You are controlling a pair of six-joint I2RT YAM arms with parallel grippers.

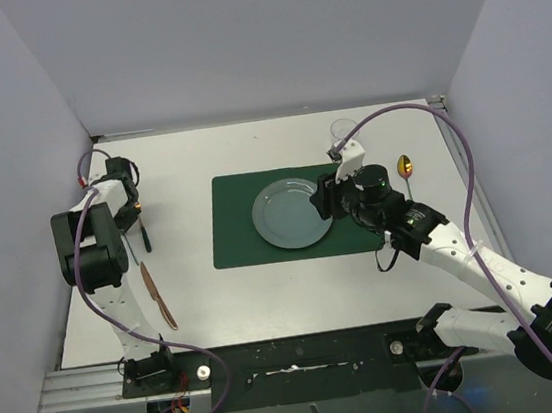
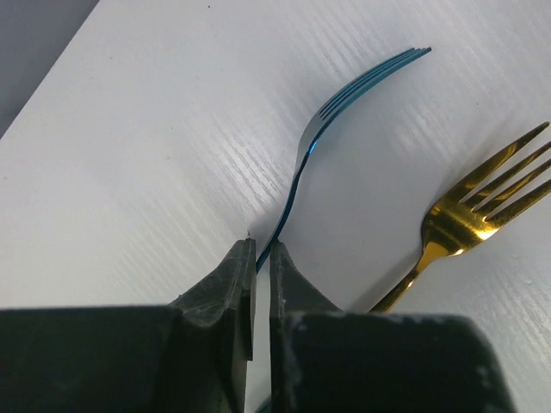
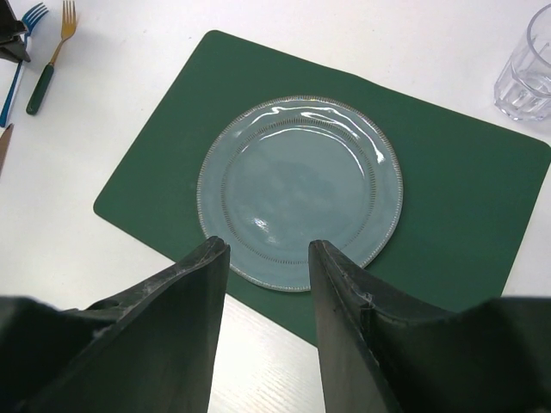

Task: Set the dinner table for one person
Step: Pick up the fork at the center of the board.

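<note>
Glossy blue fork (image 2: 314, 129), matte white dinner table (image 2: 172, 129)

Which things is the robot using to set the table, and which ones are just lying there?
For the job: green placemat, blue plate, glass, gold spoon, copper knife, and the blue fork pinched in the left pincer.
Just lying about, probably: the gold fork beside it, since one person likely needs one fork.

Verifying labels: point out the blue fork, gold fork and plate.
blue fork (image 2: 337, 101), left wrist view, base of its tines.
gold fork (image 2: 456, 222), left wrist view, head below the tines.
plate (image 3: 301, 185), right wrist view, bare centre.
</note>
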